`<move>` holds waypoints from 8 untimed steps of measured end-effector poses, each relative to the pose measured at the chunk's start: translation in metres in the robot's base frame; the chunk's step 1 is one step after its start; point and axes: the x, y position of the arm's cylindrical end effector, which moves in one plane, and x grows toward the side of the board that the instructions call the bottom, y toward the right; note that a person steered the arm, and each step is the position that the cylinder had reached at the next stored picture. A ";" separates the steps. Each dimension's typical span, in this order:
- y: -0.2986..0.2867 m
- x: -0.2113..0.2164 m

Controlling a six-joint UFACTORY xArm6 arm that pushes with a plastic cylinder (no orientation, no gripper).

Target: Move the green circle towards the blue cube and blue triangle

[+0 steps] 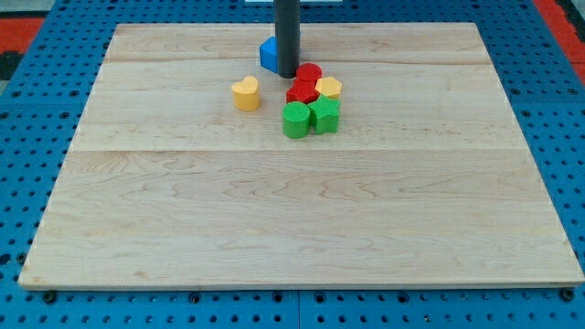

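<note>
The green circle (294,120) sits near the board's upper middle, touching a green block (324,114) on its right. A blue block (270,55) lies above them, partly hidden behind the dark rod; I cannot tell its shape, and only one blue block shows. My tip (287,75) rests just right of the blue block and left of the red circle (309,74), above the green circle. A red block (301,92) and a yellow block (329,88) sit between the red circle and the green ones.
A yellow heart (245,93) stands alone left of the cluster. The wooden board (292,219) lies on a blue pegboard table (27,137).
</note>
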 end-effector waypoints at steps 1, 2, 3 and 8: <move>0.001 -0.004; 0.021 -0.010; 0.054 -0.017; 0.139 0.115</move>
